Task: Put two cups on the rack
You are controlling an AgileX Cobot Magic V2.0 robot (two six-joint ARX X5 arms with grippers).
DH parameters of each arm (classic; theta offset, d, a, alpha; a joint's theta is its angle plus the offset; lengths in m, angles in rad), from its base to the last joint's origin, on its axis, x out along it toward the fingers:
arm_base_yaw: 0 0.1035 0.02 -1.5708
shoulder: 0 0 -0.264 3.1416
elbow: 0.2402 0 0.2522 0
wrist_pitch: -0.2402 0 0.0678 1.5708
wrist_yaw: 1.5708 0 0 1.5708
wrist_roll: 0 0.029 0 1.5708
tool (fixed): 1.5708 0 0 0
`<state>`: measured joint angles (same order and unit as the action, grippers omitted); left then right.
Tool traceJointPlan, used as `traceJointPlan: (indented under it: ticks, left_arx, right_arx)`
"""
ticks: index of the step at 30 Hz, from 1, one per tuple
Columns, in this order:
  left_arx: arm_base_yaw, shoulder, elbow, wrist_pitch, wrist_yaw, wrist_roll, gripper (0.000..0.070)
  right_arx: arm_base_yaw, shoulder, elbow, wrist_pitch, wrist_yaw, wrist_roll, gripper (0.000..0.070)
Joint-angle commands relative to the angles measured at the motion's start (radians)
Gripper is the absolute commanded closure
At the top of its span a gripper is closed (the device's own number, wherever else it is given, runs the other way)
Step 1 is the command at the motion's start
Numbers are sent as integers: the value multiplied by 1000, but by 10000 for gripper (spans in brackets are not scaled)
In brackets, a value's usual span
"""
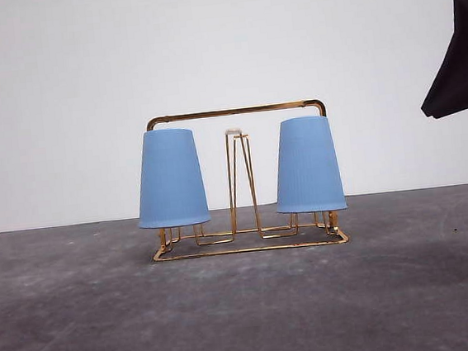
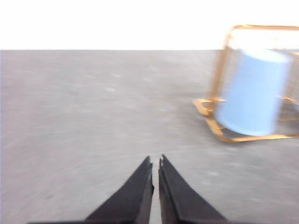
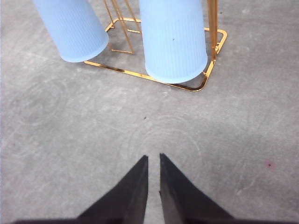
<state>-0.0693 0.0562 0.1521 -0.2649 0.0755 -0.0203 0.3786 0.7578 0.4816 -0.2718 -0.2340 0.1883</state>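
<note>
two cups (image 1: 170, 178) upside down on rack (image 1: 235, 111)

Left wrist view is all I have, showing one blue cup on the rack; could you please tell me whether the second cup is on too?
Observer: Yes; the front view shows the left cup and the right cup both upside down at the ends of the rack.
Operator: Are the middle prongs free?
Observer: Yes, the middle prongs stand bare.
Operator: Is the right gripper holding anything?
Observer: No; the right gripper is shut, empty, above the table.
</note>
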Motion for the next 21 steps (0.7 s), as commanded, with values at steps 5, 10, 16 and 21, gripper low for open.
traceJointPlan:
  ticks: [5,10,16,21]
  left_arx:
    - [39,-53,-86,47,-5,10,700]
    - [39,-52,-139,81,-5,8,700]
    - [39,-52,-139,80,-5,8,700]
    - [39,-52,-139,80,-5,8,700]
  right_arx:
    - [5,5,8,10,-1,10,658]
    - [5,5,8,11,-1,10,658]
    - [5,5,8,11,0,10,658]
    - [5,5,8,11,0,10,658]
